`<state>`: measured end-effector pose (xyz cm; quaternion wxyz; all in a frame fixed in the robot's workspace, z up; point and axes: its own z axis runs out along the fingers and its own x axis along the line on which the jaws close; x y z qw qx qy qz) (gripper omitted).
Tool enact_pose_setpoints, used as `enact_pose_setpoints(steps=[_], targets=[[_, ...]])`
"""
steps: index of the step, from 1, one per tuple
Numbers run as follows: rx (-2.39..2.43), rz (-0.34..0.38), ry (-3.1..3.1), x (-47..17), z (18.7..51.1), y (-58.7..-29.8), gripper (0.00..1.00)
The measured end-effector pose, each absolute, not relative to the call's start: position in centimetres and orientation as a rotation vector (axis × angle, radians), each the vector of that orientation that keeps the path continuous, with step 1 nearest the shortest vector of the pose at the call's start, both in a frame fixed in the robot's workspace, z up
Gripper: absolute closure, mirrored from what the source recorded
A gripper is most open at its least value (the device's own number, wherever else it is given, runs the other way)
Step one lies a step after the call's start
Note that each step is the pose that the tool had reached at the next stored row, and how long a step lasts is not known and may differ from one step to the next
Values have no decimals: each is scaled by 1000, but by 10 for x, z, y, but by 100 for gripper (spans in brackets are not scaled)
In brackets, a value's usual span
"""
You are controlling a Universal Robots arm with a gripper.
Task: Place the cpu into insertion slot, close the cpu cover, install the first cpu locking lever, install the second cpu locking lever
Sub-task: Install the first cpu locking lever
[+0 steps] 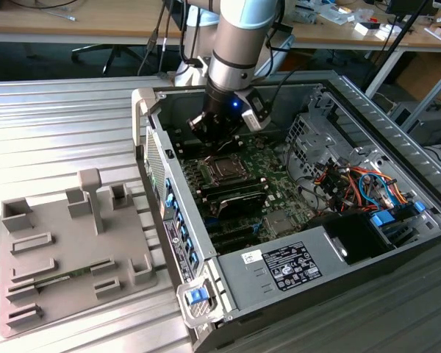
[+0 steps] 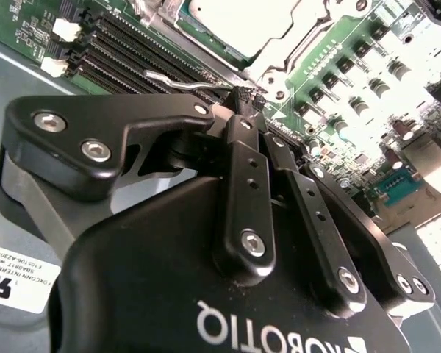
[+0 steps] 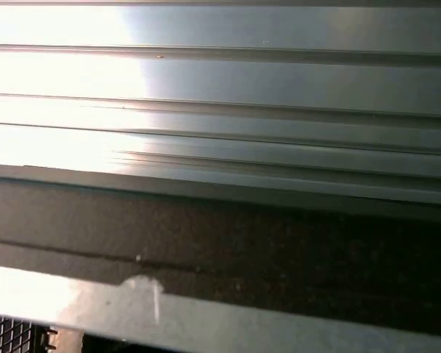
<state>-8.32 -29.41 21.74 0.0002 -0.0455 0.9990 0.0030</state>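
The cpu [image 2: 234,18] lies silvery side up in the socket [image 1: 222,170] on the green motherboard, with the cpu cover [image 2: 279,57] down flat around it. My gripper [image 2: 242,99] is shut, its black fingers [image 2: 244,169] pressed together with nothing visible between them. The tips sit just beside the socket, at the end of a thin silvery locking lever [image 2: 178,79] that lies along the socket's edge. In the exterior view the gripper [image 1: 214,138] hangs inside the open computer case, just behind the socket.
Black memory slots [image 2: 132,51] run beside the socket. The case wall [image 1: 173,213] stands to the exterior view's left, a drive cage and coloured cables [image 1: 353,184] to its right, a power supply [image 1: 279,265] in front. A grey fixture tray [image 1: 66,250] lies on the ribbed table [image 3: 220,110].
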Motion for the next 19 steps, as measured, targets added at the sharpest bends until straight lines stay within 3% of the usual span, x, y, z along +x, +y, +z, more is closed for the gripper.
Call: enact_pose_setpoints(steps=[19], targets=[[-143, 9, 3141, -72, 212, -294, 89]])
